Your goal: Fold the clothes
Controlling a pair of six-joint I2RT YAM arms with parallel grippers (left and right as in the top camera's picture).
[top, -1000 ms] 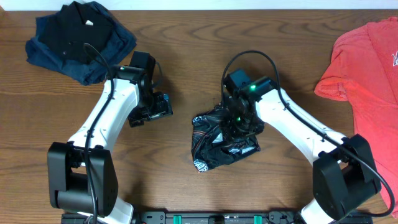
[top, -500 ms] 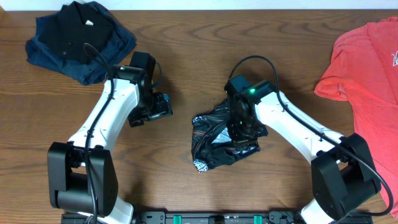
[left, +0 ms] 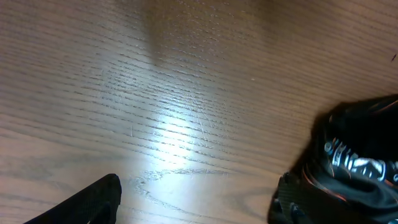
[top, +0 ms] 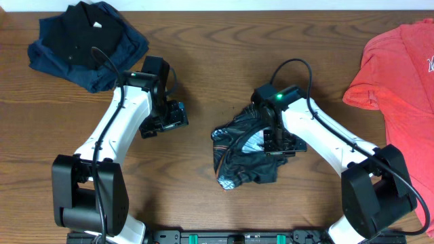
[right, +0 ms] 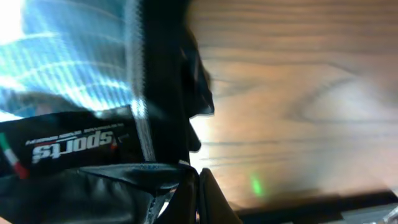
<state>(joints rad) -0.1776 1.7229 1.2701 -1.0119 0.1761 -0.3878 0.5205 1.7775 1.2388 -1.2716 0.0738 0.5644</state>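
The clothes are one shiny black jersey (top: 239, 161) with orange-red lines, lying crumpled at the table's middle. My right gripper (top: 277, 141) sits over its right edge. In the right wrist view its fingers (right: 211, 200) are pressed together with a fold of the jersey (right: 93, 81) pinched between them; the pale inside and a "sports" label show. My left gripper (top: 168, 119) hovers left of the jersey, apart from it. Its jaws (left: 196, 208) stand wide over bare wood, and the jersey (left: 360, 165) shows at the right edge of the left wrist view.
A coral-red T-shirt (top: 400, 74) lies spread at the right edge. A heap of black and navy garments (top: 85, 41) sits at the back left corner. Bare wooden tabletop (top: 203, 54) lies between them.
My right gripper has shut on the jersey's edge and moved right, drawing the cloth out wider. The left arm has not moved.
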